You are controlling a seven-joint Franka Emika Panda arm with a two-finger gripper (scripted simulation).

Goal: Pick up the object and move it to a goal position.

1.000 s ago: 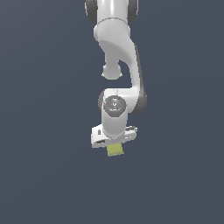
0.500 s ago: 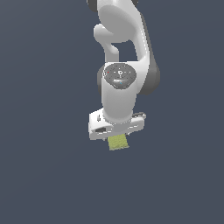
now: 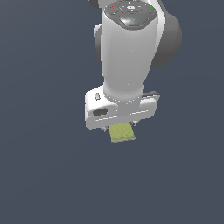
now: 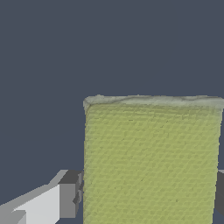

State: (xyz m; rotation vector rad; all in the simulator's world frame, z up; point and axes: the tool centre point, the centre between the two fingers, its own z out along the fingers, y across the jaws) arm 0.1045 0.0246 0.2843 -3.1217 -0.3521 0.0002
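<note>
In the exterior view, going from that view's left to its right, we first see plain dark grey ground [image 3: 39, 166] with nothing on it. Then, in the middle, our white arm [image 3: 129, 52] fills the upper part of the picture. Under it is the wide white claw [image 3: 120, 127]. The little yellow-green block [image 3: 121, 131] sticks out from below the claw, and part of it is hidden by the claw's body. The block is narrower than the claw. Past it, on the exterior view's right, there is only more dark grey.

In the wrist view the block [image 4: 151, 162] looks big and sits right between the two fingers. We see one grey finger pad [image 4: 70, 194] right up against one side of the block and a bit of the other pad at the far edge of the picture on the other side. So we think the claw is clamped on the block, one pad on each side. The block's long side seems to run away from the claw, out past the fingertips.

We cannot tell if the block is up in the air or resting on a desk, because the ground shows no shadow or edge. We see no goal mark.

We find no words, brands or labels on the block. The arm's top has a few small coloured buttons [image 3: 129, 9], but nothing we can read.
</note>
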